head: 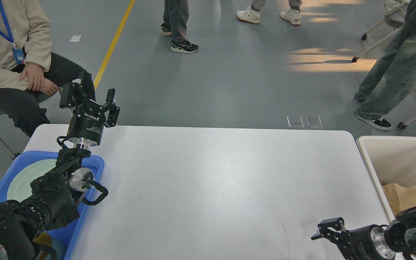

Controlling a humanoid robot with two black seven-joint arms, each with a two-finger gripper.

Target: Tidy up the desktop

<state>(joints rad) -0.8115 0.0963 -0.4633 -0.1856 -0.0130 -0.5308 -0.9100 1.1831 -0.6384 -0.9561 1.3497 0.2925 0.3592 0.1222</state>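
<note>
The white desktop (211, 180) fills the middle of the head view, and its surface is bare. My left gripper (91, 94) is raised over the table's far left corner, above the blue tray. Its fingers are spread and hold nothing. My right gripper (326, 242) comes in low at the bottom right and points left over the table's front right part. Its upper finger (332, 223) shows, the lower one is cut off by the frame edge, and it carries nothing.
A blue tray (92, 160) with a pale green plate (24, 177) sits at the table's left edge. A cream-white bin (370, 169) stands off the right end, with a brown paper bag (401, 196) in it. A seated person (9, 54) is at the far left. Others stand beyond the table.
</note>
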